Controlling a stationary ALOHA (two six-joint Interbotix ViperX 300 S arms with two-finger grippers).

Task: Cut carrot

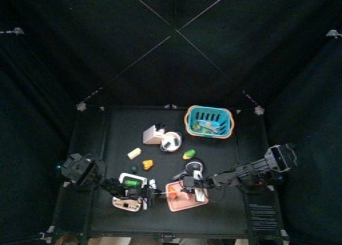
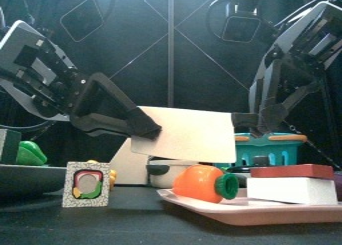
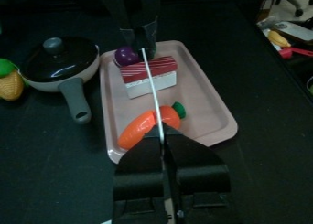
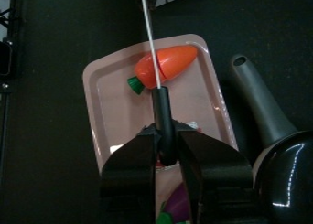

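One carrot [image 3: 153, 125] lies on one pink tray [image 3: 215, 113], along with one red-and-white block [image 3: 154, 73] and one purple ball [image 3: 124, 56]. There is one black pan [image 3: 58, 65], one teal basket [image 1: 210, 119], one knife [image 4: 152, 58] and one small picture card [image 2: 88, 183].

Black table [image 1: 120, 124], small, ringed by curtains. Resting directly on it: pink tray [image 3: 210, 100] at the front, near the middle; black pan [image 3: 59, 65] just beside the tray, handle pointing toward the left; small picture card [image 2: 88, 184] standing upright near the front edge, at the left; teal basket [image 1: 210, 119] toward the back right; white box [image 1: 151, 135] and a white round thing [image 1: 171, 141] mid-table; a yellow piece [image 1: 135, 152], an orange piece [image 1: 147, 163] and a green piece [image 1: 190, 153] scattered between.
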